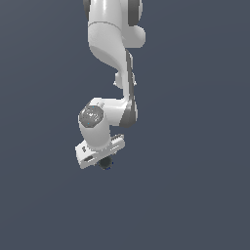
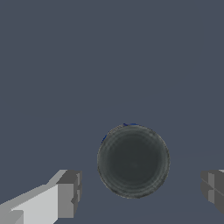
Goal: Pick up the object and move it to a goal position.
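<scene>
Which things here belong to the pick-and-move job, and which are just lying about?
Job:
- dark round object, between the fingers, untouched
- tool, open

Lying about:
- nothing else in view; only the plain grey floor

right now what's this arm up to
A white Panda arm is lowering its gripper over a small dark round object on the plain grey floor. In the wrist view the fingers stand apart on either side of the object, not touching it. Nothing is grasped yet, so the pick-up has not happened.
</scene>
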